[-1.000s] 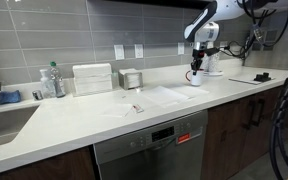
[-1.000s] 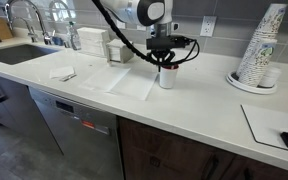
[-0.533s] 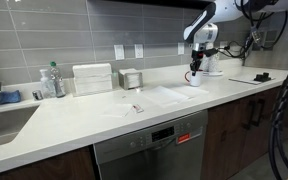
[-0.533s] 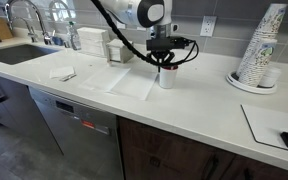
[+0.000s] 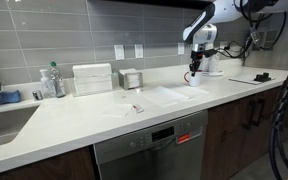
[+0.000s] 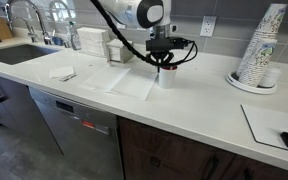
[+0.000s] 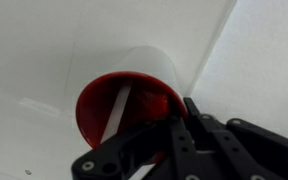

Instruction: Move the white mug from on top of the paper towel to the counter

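Key relation: the white mug (image 6: 165, 78) is under the gripper (image 6: 164, 64), but offset to one side; the mug's axis is upright and parallel to the vertical approach of the fingers.

Wrist view: the camera looks into the mug's red mouth; the gripper (image 7: 184, 115) enters from 5 o'clock and meets the rim at the mug's 4 o'clock edge; the jaws are narrow and look pinched across the rim wall, one finger inside and one outside, though the outer finger is partly hidden, so the hold is a judgement; a pale strip crosses the red interior, and I cannot tell what it is.

Where the mug is: in an exterior view the paper towel (image 6: 132, 82) lies at 9 o'clock from the mug, and the mug's base is at or just past the towel's 3 o'clock edge; I cannot tell whether the base touches the surface or hangs just above it; the red handle shows at the mug's left side in that view.

Bare counter (image 6: 206, 98) opens at 3 o'clock from the mug in that view; in the opposite exterior view the white mug (image 5: 195, 79) sits at the 2 o'clock corner of the paper towel (image 5: 169, 95).

Judgement: transfer nearly done; the next step is likely to set the mug flat on bare counter clear of the towel edge, then spread the fingers and rise straight up; a rim pinch is off-centre, so the mug may tilt or tip on release.
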